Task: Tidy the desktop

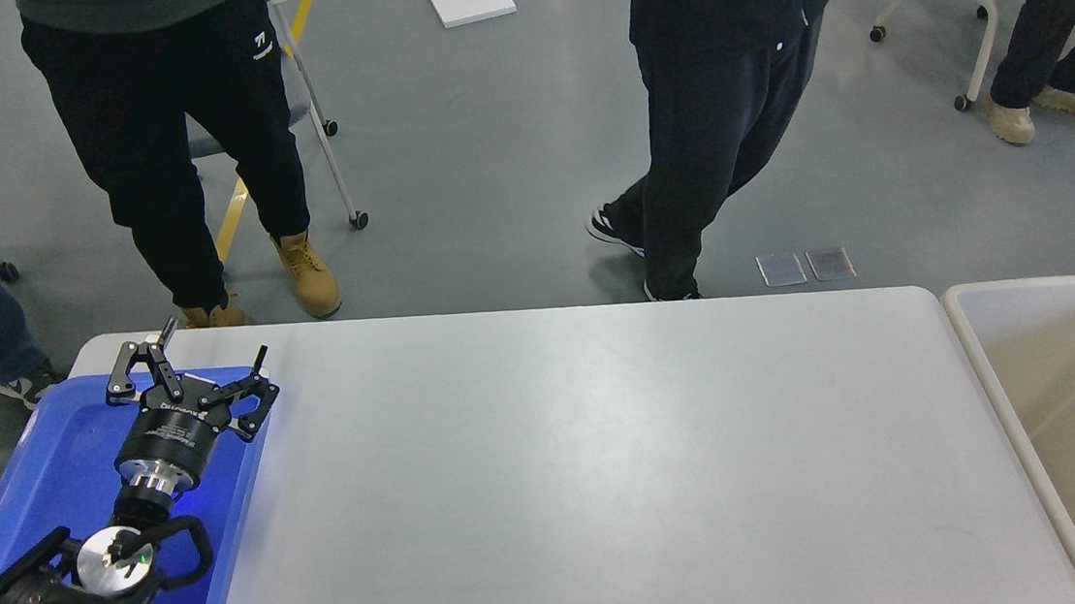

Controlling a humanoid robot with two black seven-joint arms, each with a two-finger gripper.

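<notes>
Head view: one surface [591, 472], one blue tray [46, 462], one beige bin [1071, 392] counted. Left pincer [199, 375] spread wide, empty, held over tray; surface extended to its right.

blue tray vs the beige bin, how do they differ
The blue tray sits at the left end of the desktop; the beige bin stands off its right end. The tray is saturated blue, the bin pale beige. The left pincer hangs open over the tray; the right pincer's tips show at the bin's far edge. Both show no loose items inside.
</notes>
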